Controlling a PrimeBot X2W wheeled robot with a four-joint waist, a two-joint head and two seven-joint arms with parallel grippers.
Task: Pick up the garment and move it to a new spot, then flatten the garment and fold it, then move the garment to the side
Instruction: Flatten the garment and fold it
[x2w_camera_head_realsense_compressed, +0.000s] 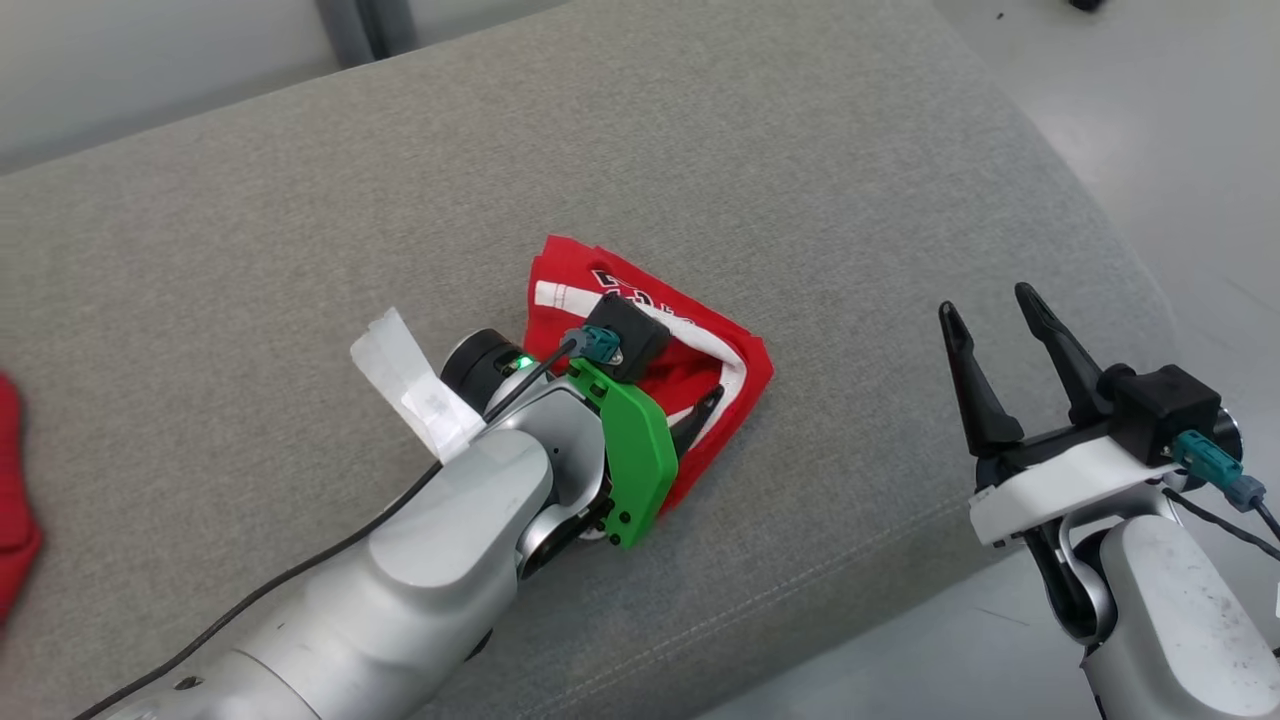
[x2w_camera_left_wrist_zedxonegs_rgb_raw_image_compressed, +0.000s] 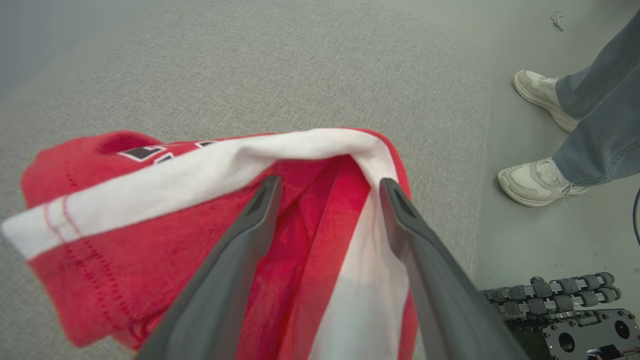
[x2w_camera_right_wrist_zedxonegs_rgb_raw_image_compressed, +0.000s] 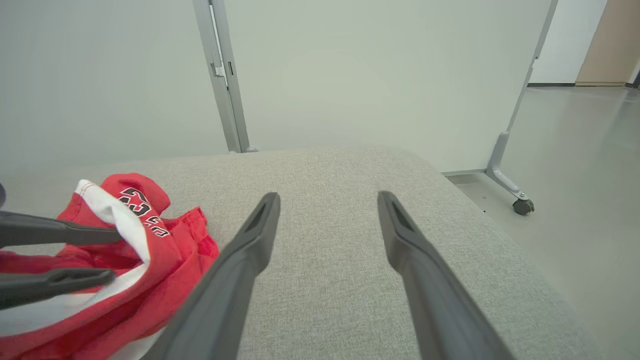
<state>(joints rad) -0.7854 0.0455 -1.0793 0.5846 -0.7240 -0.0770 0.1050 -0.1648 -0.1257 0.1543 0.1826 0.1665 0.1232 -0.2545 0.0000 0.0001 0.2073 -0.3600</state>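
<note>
The folded red and white garment (x2w_camera_head_realsense_compressed: 555, 325) lies near the middle of the grey padded surface (x2w_camera_head_realsense_compressed: 800, 180). The left fingers (x2w_camera_left_wrist_zedxonegs_rgb_raw_image_compressed: 240, 250) are spread wide over it, tips at its white band, pinching nothing. The right fingers (x2w_camera_head_realsense_compressed: 975, 385) hover well apart at the surface edge, also spread and empty.

garment (x2w_camera_head_realsense_compressed: 700, 370) | red, white-trimmed | folded bundle | on grey cushion (x2w_camera_head_realsense_compressed: 300, 250)

Print on garment (x2w_camera_right_wrist_zedxonegs_rgb_raw_image_compressed: 180, 245): black characters (x2w_camera_right_wrist_zedxonegs_rgb_raw_image_compressed: 132, 197) edged in white, likely numerals, turned sideways across a crease; no sure reading.
Same print, head view: half covered, unreadable.
Same print, left wrist view: blurred fragments only.
</note>
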